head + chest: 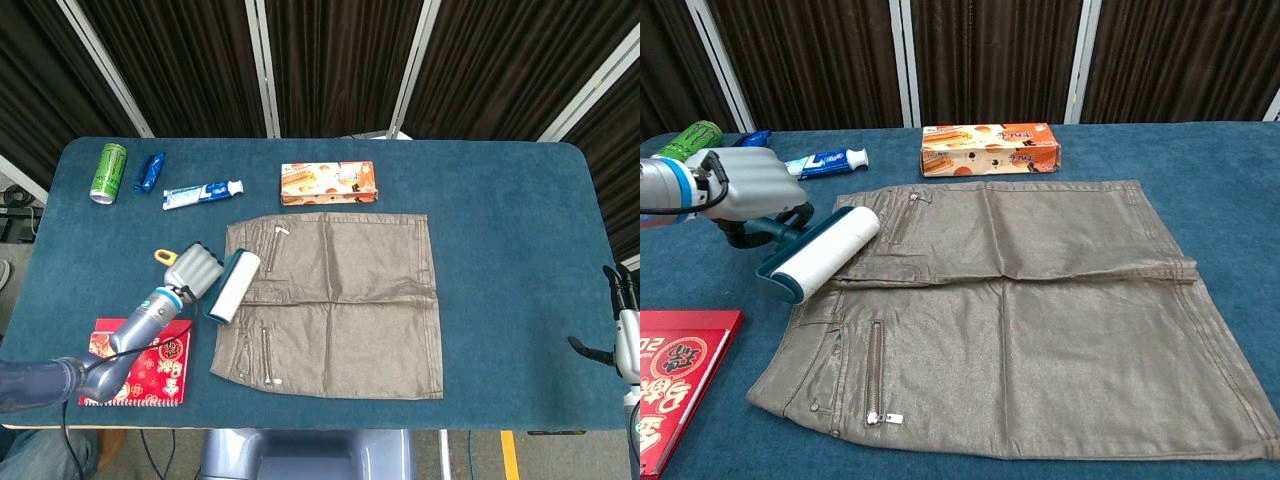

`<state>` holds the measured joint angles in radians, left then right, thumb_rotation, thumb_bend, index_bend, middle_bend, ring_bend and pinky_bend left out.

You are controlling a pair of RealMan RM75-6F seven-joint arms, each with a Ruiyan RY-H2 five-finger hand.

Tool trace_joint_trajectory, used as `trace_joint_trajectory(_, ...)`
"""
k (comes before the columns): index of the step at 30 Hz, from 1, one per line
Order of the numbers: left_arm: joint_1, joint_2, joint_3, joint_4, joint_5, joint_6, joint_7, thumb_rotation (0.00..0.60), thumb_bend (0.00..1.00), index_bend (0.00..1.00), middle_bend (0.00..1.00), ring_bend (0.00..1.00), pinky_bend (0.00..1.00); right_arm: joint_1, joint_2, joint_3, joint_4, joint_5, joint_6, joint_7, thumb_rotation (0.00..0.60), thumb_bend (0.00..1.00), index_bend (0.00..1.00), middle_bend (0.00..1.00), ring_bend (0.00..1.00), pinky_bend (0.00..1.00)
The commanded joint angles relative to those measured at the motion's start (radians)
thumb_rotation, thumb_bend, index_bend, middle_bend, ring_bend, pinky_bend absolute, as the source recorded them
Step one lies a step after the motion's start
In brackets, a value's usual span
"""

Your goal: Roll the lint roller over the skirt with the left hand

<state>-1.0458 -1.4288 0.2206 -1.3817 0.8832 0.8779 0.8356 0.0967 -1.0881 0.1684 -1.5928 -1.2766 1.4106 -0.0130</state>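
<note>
A grey-brown skirt [340,300] [1040,310] lies flat in the middle of the blue table. My left hand [193,270] [750,185] grips the teal handle of a lint roller [232,285] [825,253]. Its white roll lies at the skirt's left edge, at the waistband, partly over the cloth. A yellow tip of the handle [163,256] sticks out behind the hand. My right hand [625,320] shows only at the right edge of the head view, off the table, with nothing seen in it; its fingers stand open.
A red booklet [140,350] [675,375] lies at the front left, close to my left arm. At the back stand a green can [108,171], a blue packet [149,172], a toothpaste tube [203,194] and an orange box [328,182].
</note>
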Motion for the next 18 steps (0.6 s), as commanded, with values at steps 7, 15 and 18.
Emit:
trace_joint_trajectory(7, 0.081, 0.033, 0.019, 0.094, 0.048, -0.025, -0.074, 0.600, 0.81, 0.60, 0.55, 0.43, 0.45, 0.000, -0.001, -0.003, -0.007, -0.009, 0.006, -0.010, 0.600, 0.00, 0.00, 0.00, 0.00, 0.00)
trace_joint_trajectory(15, 0.139, 0.045, -0.002, 0.122, 0.098, -0.025, -0.143, 0.600, 0.20, 0.15, 0.11, 0.10, 0.26, -0.001, -0.003, -0.008, -0.021, -0.022, 0.015, -0.024, 0.600, 0.00, 0.00, 0.00, 0.00, 0.00)
trace_joint_trajectory(18, 0.160, 0.055, -0.013, 0.113, 0.090, -0.026, -0.154, 0.600, 0.01, 0.00, 0.00, 0.00, 0.12, -0.002, -0.002, -0.009, -0.025, -0.026, 0.019, -0.025, 0.600, 0.00, 0.00, 0.00, 0.00, 0.00)
